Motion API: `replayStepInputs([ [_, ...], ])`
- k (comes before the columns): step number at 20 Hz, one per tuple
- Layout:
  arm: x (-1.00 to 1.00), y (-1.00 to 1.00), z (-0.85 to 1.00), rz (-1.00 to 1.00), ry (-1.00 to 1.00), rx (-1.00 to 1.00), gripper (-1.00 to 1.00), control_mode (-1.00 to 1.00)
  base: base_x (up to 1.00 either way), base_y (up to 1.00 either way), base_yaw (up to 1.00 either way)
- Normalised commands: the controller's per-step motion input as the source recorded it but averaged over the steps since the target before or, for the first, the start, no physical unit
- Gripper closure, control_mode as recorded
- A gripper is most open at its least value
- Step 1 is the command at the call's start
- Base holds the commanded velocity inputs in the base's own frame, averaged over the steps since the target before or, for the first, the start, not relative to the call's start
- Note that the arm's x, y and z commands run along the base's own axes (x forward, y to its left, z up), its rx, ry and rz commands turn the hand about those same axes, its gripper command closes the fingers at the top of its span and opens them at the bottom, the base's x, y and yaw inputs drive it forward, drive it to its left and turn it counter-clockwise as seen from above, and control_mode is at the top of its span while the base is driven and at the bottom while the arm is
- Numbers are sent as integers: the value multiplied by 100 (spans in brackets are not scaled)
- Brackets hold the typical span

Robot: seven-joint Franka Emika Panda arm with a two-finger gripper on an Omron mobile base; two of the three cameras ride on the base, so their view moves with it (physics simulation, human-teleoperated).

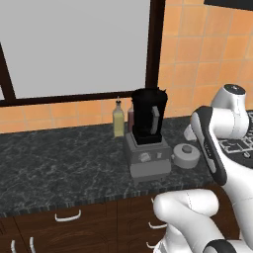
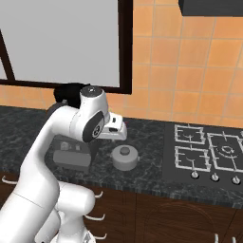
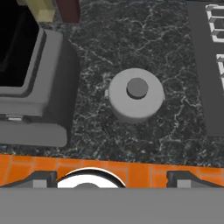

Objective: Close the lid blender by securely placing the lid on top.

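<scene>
Lid knob up, flat on counter | blender upright, uncovered | hand wide, empty

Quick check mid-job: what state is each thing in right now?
lid: off the jar, upright on the counter beside the blender, free.
blender: jar open on top, upright on its base.
gripper: above the lid, holding nothing; open or shut unclear.
oil bottle: upright, capped.
</scene>
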Motion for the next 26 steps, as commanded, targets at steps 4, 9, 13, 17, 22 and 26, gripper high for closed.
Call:
replayStepInputs([
  [4, 3, -23, -24, 0, 0, 0, -100, -100, 0, 0, 0],
  [9, 14, -17, -26, 0, 0, 0, -100, -100, 0, 0, 0],
  [13, 21, -21, -32, 0, 0, 0, -100, -100, 0, 0, 0],
  [17, 18, -8, -15, 0, 0, 0, -100, -100, 0, 0, 0],
  [22, 11, 4, -11, 0, 0, 0, -100, -100, 0, 0, 0],
  [26, 13, 0, -11, 0, 0, 0, -100, -100, 0, 0, 0],
])
